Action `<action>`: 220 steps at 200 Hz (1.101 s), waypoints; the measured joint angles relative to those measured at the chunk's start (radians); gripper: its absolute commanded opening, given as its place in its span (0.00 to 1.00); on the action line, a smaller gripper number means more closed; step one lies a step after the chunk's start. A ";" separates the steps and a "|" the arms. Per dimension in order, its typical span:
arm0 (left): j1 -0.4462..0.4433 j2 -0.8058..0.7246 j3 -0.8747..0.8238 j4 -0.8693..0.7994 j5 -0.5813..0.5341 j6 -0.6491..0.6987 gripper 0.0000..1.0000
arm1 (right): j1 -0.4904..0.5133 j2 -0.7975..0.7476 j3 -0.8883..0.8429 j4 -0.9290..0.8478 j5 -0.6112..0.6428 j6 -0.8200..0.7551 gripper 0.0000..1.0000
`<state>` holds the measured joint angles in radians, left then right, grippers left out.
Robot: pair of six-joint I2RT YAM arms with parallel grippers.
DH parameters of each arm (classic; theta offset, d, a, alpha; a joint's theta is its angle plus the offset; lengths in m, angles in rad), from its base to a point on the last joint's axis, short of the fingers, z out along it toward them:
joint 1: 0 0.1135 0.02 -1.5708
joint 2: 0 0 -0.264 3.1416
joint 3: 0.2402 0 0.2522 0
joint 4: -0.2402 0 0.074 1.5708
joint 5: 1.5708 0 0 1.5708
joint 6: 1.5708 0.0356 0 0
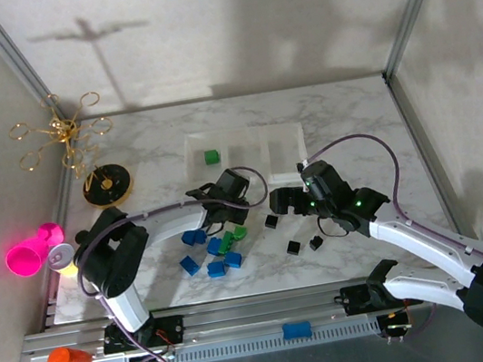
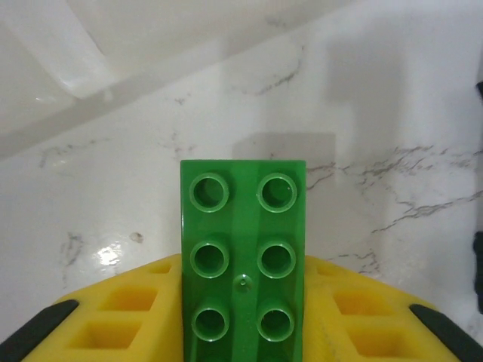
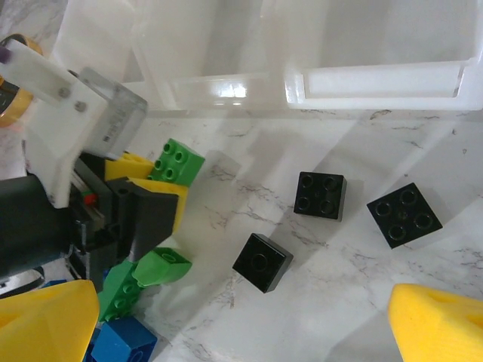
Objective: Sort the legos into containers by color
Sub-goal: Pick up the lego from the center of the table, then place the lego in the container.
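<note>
Left wrist camera first: my left gripper [image 2: 243,324] has its yellow jaws pinching a green plastic lego brick with round studs on top [image 2: 243,249]. The brick sticks out past the jaws, over the white marble table [image 2: 392,113]. I cannot tell if it touches the table.

From the right wrist camera I see the same green brick close to the front wall of the three white see-through plastic trays joined in a row [image 3: 302,83]. Three small black square lego bricks [image 3: 321,194] lie apart from each other on the table, in front of the trays. My right gripper [image 3: 241,332] hangs above them with its yellow jaws spread wide and nothing between them.

From the top camera, one small green lego brick [image 1: 211,156] sits in the left tray. The middle tray looks bare, and I cannot make out what is in the right one. A bunch of small blue lego bricks [image 1: 216,269] lies near the left arm, with a few more green lego bricks [image 1: 233,240] mixed in beside them.
</note>
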<state>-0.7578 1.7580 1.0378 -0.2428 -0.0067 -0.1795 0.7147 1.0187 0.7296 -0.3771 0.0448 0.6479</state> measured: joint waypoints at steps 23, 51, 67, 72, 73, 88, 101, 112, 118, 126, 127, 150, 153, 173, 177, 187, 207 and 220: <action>0.003 -0.058 -0.013 0.001 0.000 -0.005 0.20 | 0.000 0.000 0.000 0.003 -0.014 0.000 0.99; 0.009 -0.127 -0.034 0.005 -0.003 -0.021 0.17 | 0.000 0.004 0.000 0.026 -0.025 0.000 0.99; 0.014 -0.168 -0.053 0.006 -0.009 -0.035 0.15 | 0.000 0.016 0.001 0.042 -0.040 -0.001 0.99; 0.016 -0.181 -0.060 0.006 -0.011 -0.042 0.15 | 0.000 0.021 0.002 0.046 -0.045 -0.001 0.99; 0.017 -0.185 -0.061 0.006 -0.011 -0.042 0.15 | 0.000 0.022 0.002 0.048 -0.046 -0.001 0.99; 0.028 -0.230 -0.081 0.004 -0.015 -0.061 0.14 | 0.000 0.038 0.002 0.066 -0.056 -0.001 0.99; 0.041 -0.266 -0.085 -0.002 -0.016 -0.077 0.13 | 0.000 0.055 0.003 0.087 -0.071 0.000 0.99; 0.053 -0.297 -0.085 -0.002 -0.019 -0.089 0.12 | 0.001 0.075 0.006 0.107 -0.082 0.000 0.99; 0.060 -0.312 -0.084 -0.003 -0.021 -0.093 0.12 | 0.002 0.085 0.008 0.117 -0.089 0.000 0.99; 0.071 -0.333 -0.082 -0.004 -0.024 -0.101 0.12 | 0.003 0.103 0.012 0.135 -0.096 0.000 0.99; 0.072 -0.336 -0.082 -0.005 -0.026 -0.102 0.11 | 0.003 0.105 0.013 0.137 -0.097 0.000 0.99; 0.120 -0.371 -0.054 -0.021 -0.034 -0.122 0.09 | 0.011 0.154 0.027 0.179 -0.104 0.003 0.99; 0.129 -0.373 -0.047 -0.024 -0.034 -0.127 0.09 | 0.013 0.159 0.029 0.183 -0.107 0.003 0.99; 0.185 -0.380 -0.011 -0.024 -0.039 -0.144 0.09 | 0.021 0.194 0.041 0.220 -0.116 0.005 0.99; 0.196 -0.380 -0.003 -0.024 -0.040 -0.148 0.09 | 0.023 0.201 0.043 0.228 -0.117 0.007 0.99; 0.224 -0.380 0.015 -0.024 -0.042 -0.159 0.09 | 0.026 0.215 0.047 0.244 -0.119 0.010 0.99; 0.276 -0.368 0.057 -0.023 -0.044 -0.178 0.09 | 0.028 0.241 0.056 0.266 -0.120 0.016 0.99; 0.303 -0.338 0.089 -0.019 -0.050 -0.190 0.09 | 0.028 0.253 0.061 0.280 -0.118 0.019 0.99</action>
<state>-0.4545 1.4204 1.1271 -0.2623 -0.0563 -0.3698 0.7425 1.2713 0.7906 -0.0975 -0.0731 0.6670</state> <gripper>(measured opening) 0.328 0.988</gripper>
